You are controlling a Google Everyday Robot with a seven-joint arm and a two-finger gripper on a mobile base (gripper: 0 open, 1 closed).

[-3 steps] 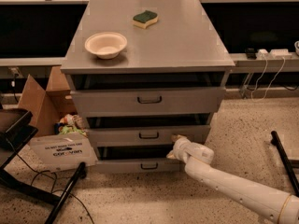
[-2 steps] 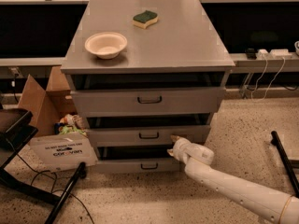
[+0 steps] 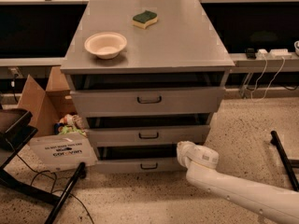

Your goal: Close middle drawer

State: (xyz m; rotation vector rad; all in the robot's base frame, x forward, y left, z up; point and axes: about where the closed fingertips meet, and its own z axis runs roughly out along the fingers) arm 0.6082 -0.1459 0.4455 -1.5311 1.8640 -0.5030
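Camera view of a grey cabinet (image 3: 187,45) with three drawers; a cream bowl (image 3: 105,44) and a green sponge (image 3: 145,18) sit on top. The middle drawer (image 3: 148,135), low-fronted with a small dark handle, is pulled slightly out between the taller top drawer (image 3: 148,101) and the bottom drawer (image 3: 140,165). The gripper (image 3: 181,149), on a white arm (image 3: 233,190), sits just below the middle drawer's right end; whether it is open or closed cannot be told.

Hand (image 3: 181,151) just below mid drawer (image 3: 148,135) front, R end, drawer ajar
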